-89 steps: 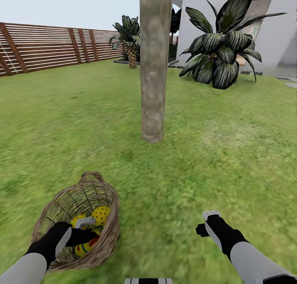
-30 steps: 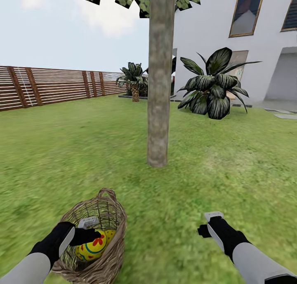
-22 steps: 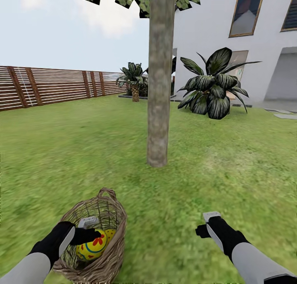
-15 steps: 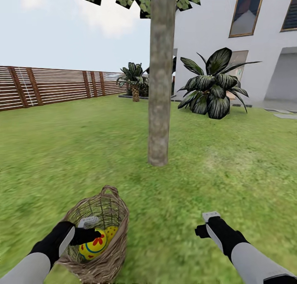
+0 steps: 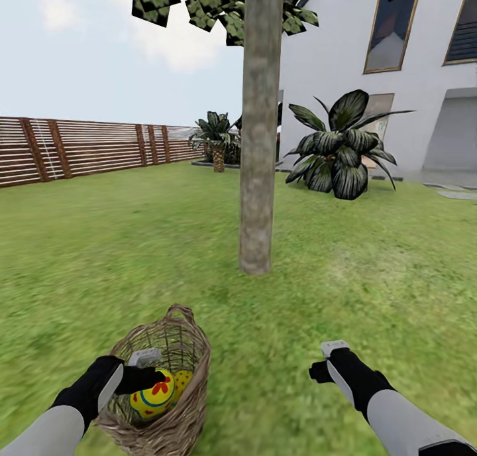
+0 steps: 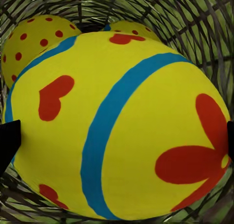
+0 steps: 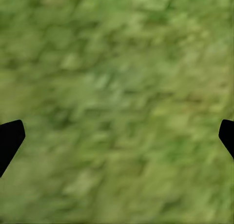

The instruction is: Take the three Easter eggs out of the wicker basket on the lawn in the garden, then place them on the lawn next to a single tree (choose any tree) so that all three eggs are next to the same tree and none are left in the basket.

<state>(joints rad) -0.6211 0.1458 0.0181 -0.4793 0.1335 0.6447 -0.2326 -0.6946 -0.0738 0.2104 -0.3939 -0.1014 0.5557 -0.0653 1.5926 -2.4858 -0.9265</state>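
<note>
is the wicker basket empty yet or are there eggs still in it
Not empty. The left hand holds one Easter egg inside the wicker basket; two more eggs lie behind it.

We see the lawn (image 5: 371,270), short green grass with yellowish patches, reaching back to a brown slatted fence (image 5: 86,151). On it stand the tree (image 5: 257,177) at mid-lawn, the wicker basket (image 5: 182,409) nearer us, and a broad-leaved shrub (image 5: 341,154) at its far edge.

Wicker basket (image 5: 173,409) on lawn (image 5: 371,270), near tree (image 5: 257,177) trunk. Left gripper (image 5: 149,376) inside basket, fingers clamped on yellow Easter egg (image 5: 154,395); second egg (image 5: 182,378) just behind. Right gripper (image 5: 328,360) over bare grass, well apart. Fence (image 5: 79,148), house (image 5: 397,71) behind.
</note>
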